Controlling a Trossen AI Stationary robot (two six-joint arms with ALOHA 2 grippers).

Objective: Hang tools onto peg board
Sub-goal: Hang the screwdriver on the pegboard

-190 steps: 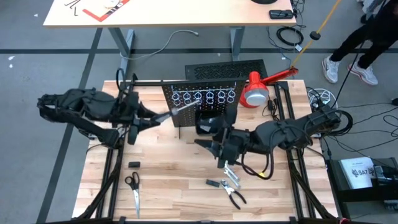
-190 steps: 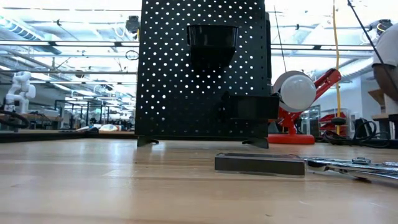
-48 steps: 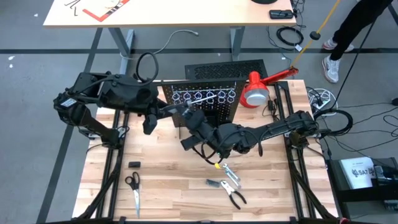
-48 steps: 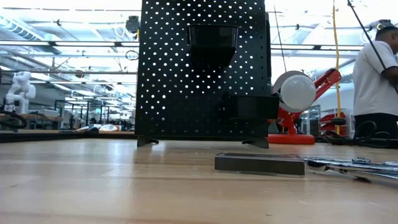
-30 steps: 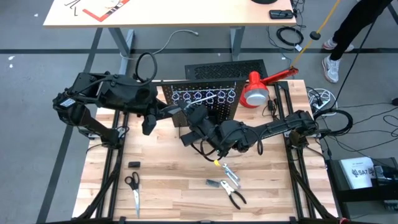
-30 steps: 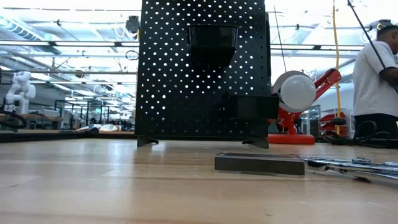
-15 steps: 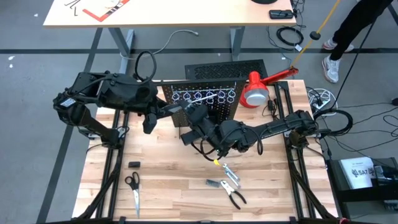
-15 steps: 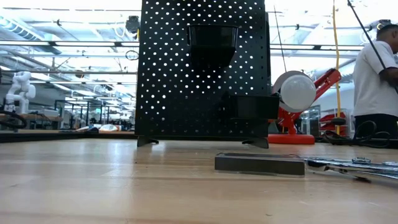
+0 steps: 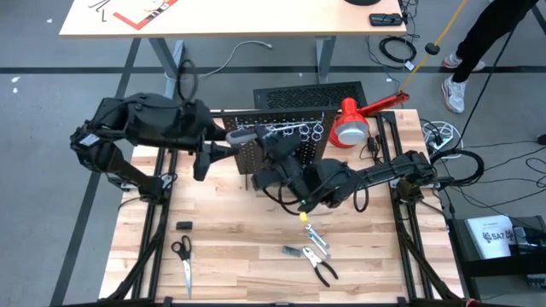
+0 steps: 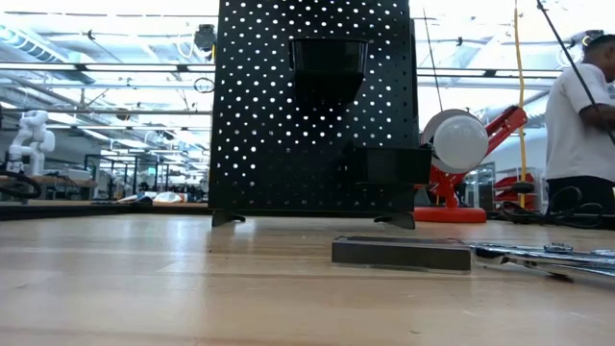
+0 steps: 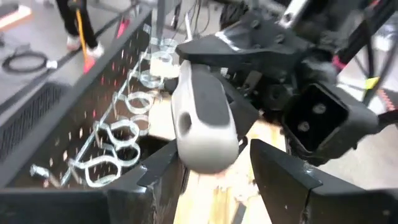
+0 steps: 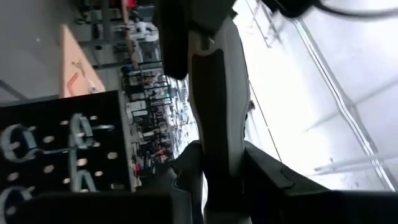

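A tool with a pale grey handle hangs in the air in front of the peg board's row of silver rings. My right gripper is shut on it, coming from the table's right. My left gripper stands open around the handle's rounded butt end, coming from the left. The peg board stands upright on its feet at the far middle of the table, with a black bin on it. My left gripper has its fingers on either side of the handle's butt end, with a gap showing on one side; whether the other finger touches the handle I cannot tell. My right gripper pinches the tool's grey and dark handle between its two fingers, which lie along it. The tool is clear of the table, roughly level, its butt end toward the left arm.
Scissors, a small black piece, pliers and small metal tools lie on the near half of the wooden table. A red lamp stands at the far right. A person stands beyond the table.
Both grippers have tipped their fingers upward while staying close together. The grey handle has swung with them and now shows nearer the peg board's ring row than a second ago.
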